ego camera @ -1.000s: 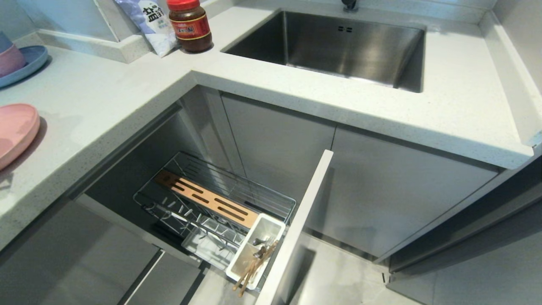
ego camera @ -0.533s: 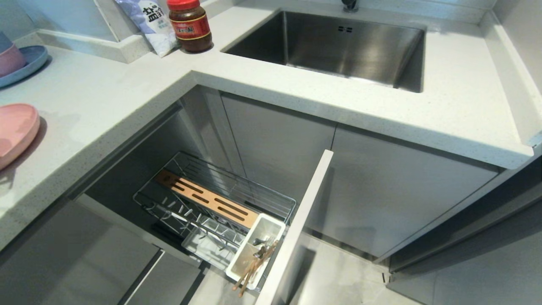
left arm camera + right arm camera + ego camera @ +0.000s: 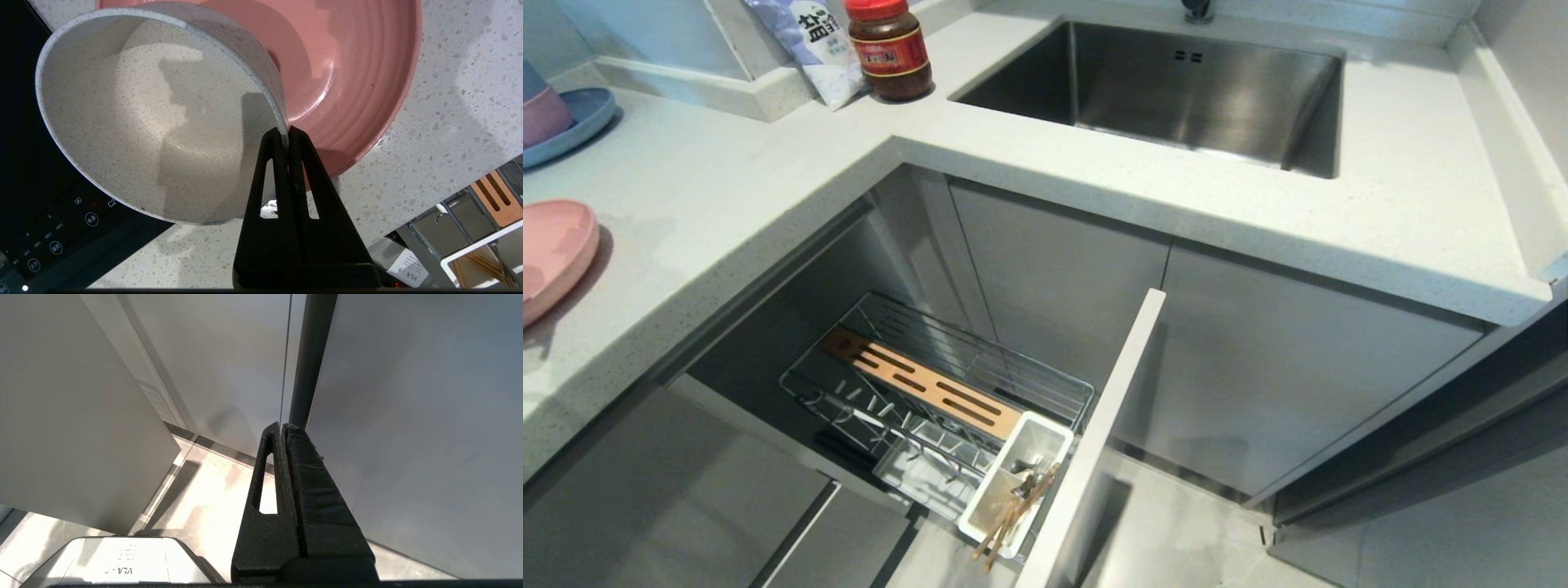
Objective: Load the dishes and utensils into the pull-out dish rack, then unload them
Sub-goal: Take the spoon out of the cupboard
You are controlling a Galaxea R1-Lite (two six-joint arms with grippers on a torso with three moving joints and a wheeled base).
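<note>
Nearest the head camera, below the counter edge, the pull-out dish rack (image 3: 947, 400) stands drawn out of its cabinet, with its pale-grey front panel (image 3: 1094, 441) on the side away from the cabinet opening. Against that panel sits the white cutlery tray (image 3: 1013, 482), and the light-wood chopsticks (image 3: 1013, 514) lean in it with their ends poking past its near rim; dark metal utensils lie beside them, too small to tell apart. Behind the tray, the slotted wooden strip (image 3: 923, 384) runs along the chrome wire basket.

Up on the speckled countertop (image 3: 727, 204), left of the rack, the left gripper (image 3: 288, 132) is clamped on the rim of the cream-white bowl (image 3: 151, 118), one finger inside the wall and one outside. The bowl hangs tilted, overlapping the pink plate (image 3: 351, 69) and a black induction hob (image 3: 45, 212). The plate lies flat on the counter.

The right gripper (image 3: 284, 428) is pressed shut on nothing, hanging low beside grey cabinet doors (image 3: 212, 367), well away from the rack.

Farther back, a blue plate (image 3: 572, 122) sits behind the pink one, and a red-lidded sauce jar (image 3: 890, 49) stands beside the steel sink (image 3: 1176, 90).
</note>
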